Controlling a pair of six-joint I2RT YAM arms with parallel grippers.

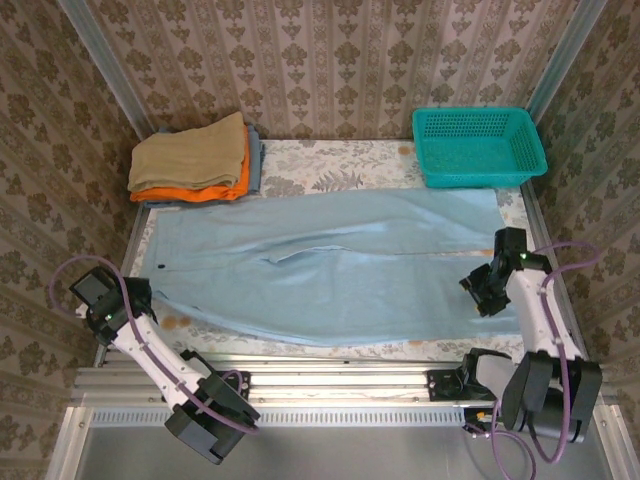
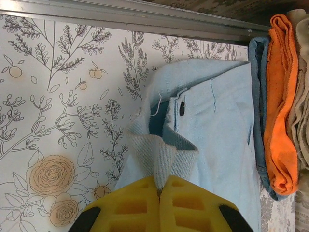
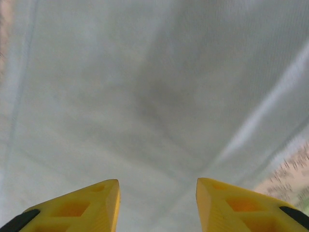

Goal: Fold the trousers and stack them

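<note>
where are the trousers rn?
In the top view the trousers lie spread across the middle of the table, waist end left beside the folded stack, leg ends right, near the teal basket. The left pincer is shut on the waistband corner.

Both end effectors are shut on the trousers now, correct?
Not both. The left end effector is shut on the trousers at the waistband, but the right end effector is open above them, as the right wrist view shows.
</note>
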